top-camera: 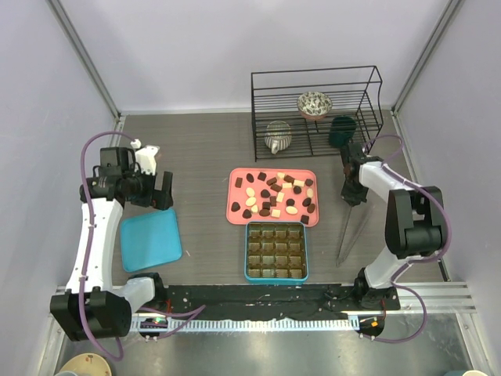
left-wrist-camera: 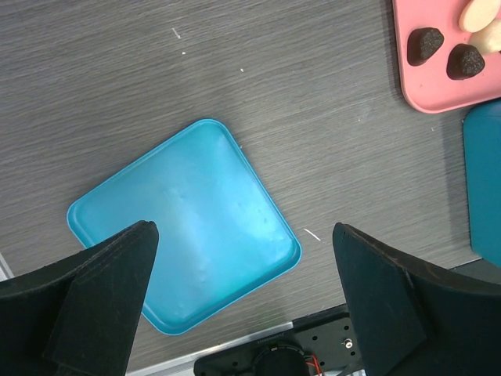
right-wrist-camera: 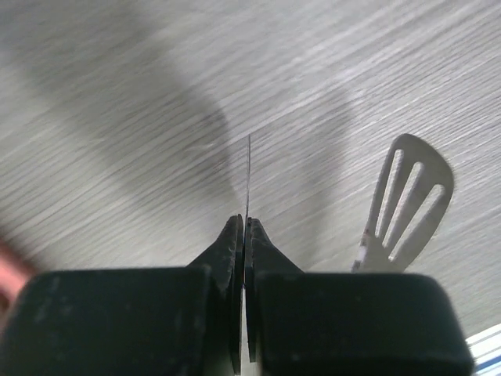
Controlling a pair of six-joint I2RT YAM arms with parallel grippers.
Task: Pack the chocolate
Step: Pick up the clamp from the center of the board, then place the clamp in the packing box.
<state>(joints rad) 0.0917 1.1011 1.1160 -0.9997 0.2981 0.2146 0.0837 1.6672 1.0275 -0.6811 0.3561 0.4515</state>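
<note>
Grey wood-grain table (top-camera: 203,149), with pale walls on three sides. My right gripper (right-wrist-camera: 244,225) was clamped shut on the tongs (top-camera: 345,235). One thin arm ran edge-on out from between my fingertips. The other arm, slotted, stood apart to their right, above the table.

My left gripper (left-wrist-camera: 243,231) was released, jaws spread wide and grasping nothing. It hung over a teal lid (left-wrist-camera: 188,251) lying flat directly beneath it.

The chocolate (top-camera: 265,193), in dark, mid-brown and cream pieces, lay scattered on a pink tray (top-camera: 234,213) between my two grippers. It was to the left of the right gripper and well apart from it. A teal box (top-camera: 247,252) with brown compartments sat on the near side of the tray, just beside it. I could not tell whether the two touched.
</note>
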